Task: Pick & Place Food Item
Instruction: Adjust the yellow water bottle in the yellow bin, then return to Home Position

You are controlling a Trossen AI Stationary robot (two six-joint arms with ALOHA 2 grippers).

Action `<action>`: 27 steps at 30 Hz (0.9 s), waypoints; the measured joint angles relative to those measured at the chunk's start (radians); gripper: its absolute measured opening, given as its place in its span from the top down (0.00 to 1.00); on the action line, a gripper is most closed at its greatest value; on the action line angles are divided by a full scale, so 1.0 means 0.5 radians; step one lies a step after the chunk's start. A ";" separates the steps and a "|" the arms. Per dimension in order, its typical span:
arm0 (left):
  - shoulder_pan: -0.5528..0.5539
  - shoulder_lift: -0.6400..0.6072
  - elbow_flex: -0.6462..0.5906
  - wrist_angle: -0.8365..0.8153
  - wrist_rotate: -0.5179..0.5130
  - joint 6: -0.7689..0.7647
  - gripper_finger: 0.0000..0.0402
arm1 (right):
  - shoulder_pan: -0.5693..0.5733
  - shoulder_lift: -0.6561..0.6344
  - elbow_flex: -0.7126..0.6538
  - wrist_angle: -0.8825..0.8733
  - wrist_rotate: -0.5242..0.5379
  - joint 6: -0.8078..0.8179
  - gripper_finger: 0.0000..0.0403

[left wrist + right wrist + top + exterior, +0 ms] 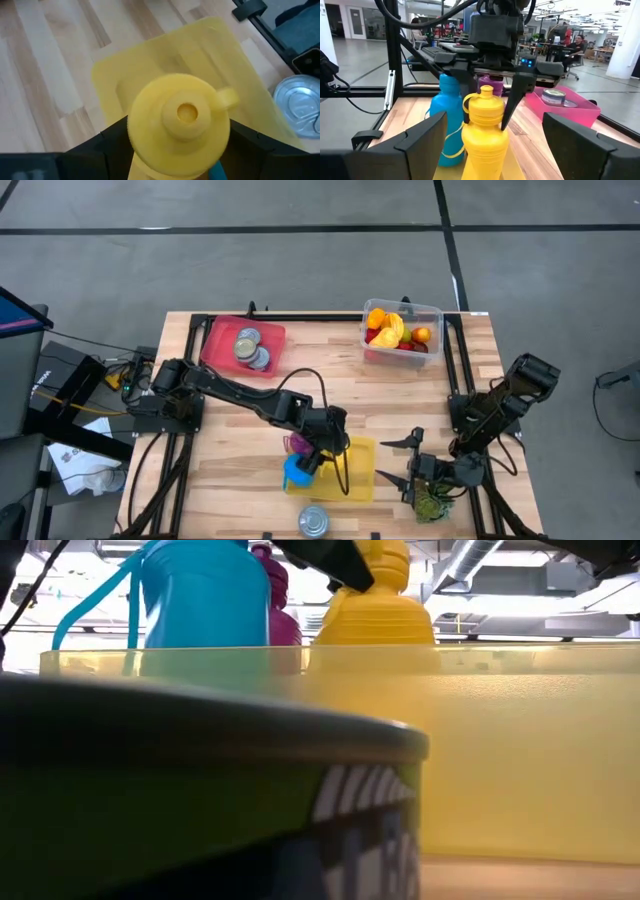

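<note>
A yellow bottle point(485, 135) stands upright on its base on the yellow tray point(355, 475), next to a blue bottle point(445, 125) and a purple bottle point(297, 443). My left gripper point(485, 124) is above the yellow bottle, pointing steeply down, open, with one finger on each side of the bottle's neck. My right gripper point(384, 460) waits just right of the tray, level, open, with nothing between its fingers. Toy fruit fills a clear box point(400, 330) at the far right. My left gripper's fingers point(512, 102) straddle the yellow bottle's neck and shoulder point(150, 125) from above, slanting down. Whether their tips touch the bottle cannot be told. The bottle stands upright on the tray.
A pink tray point(215, 340) with cans sits at the far left. One can point(313, 521) stands at the near edge, in front of the yellow tray. A green leafy thing point(432, 502) lies under my right arm. Bare wood lies between the trays.
</note>
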State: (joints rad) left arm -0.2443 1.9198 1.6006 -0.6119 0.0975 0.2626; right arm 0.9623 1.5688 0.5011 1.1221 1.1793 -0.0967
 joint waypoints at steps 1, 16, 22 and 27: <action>0.000 0.000 0.000 0.002 0.001 0.019 0.41 | 0.000 0.000 0.000 0.000 0.001 0.000 0.21; -0.027 -0.104 0.000 -0.060 -0.008 0.066 0.37 | -0.001 0.002 0.000 -0.020 0.001 0.001 0.21; -0.027 -0.172 0.004 -0.084 -0.028 0.066 0.36 | -0.005 0.002 0.001 -0.064 0.000 0.038 0.21; -0.027 -0.206 0.004 -0.117 -0.047 0.063 0.37 | -0.014 0.002 0.001 -0.067 0.000 0.053 0.21</action>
State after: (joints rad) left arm -0.2577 1.8168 1.6024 -0.6704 0.0742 0.2943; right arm 0.9551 1.5696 0.5014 1.0885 1.1793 -0.0704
